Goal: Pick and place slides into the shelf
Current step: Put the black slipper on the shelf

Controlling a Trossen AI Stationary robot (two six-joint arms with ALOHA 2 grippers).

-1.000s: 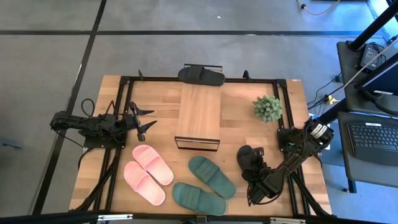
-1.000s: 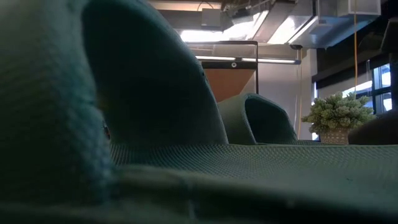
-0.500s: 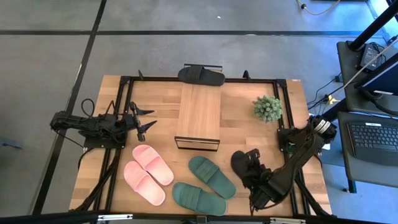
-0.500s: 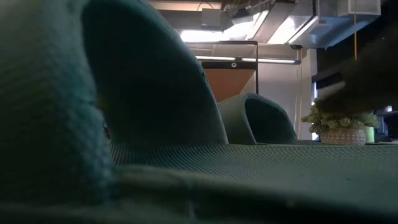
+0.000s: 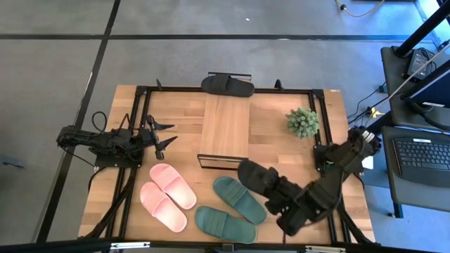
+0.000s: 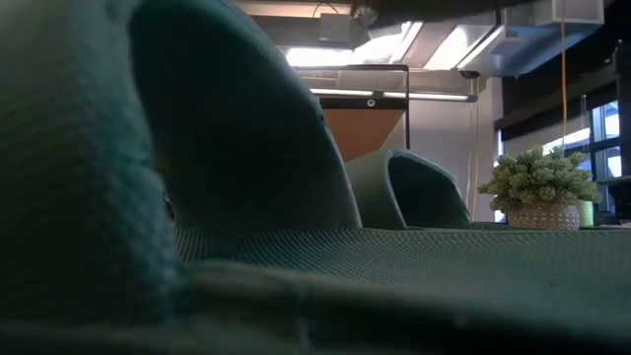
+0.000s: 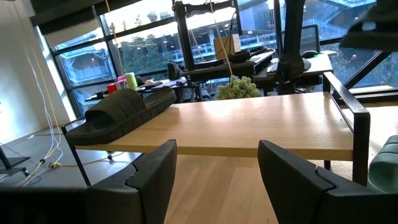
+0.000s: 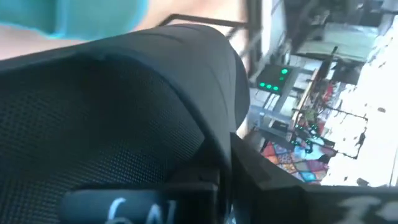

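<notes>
Right gripper [image 5: 275,200] pinches a black slide [image 5: 254,177] near the worktop's front edge — transport step. Next, carry it to the shelf [image 5: 224,131]. Left gripper [image 5: 163,135], fingers spread, waits at the left edge.

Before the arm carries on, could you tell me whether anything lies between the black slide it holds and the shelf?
Nothing visible does. The right gripper holds the black slide just off the shelf, with only bare table between; the green slides lie nearer the table's front edge.

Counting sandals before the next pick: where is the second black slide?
In the high view, the black slide lies at the shelf's far end, away from both tools.
</notes>
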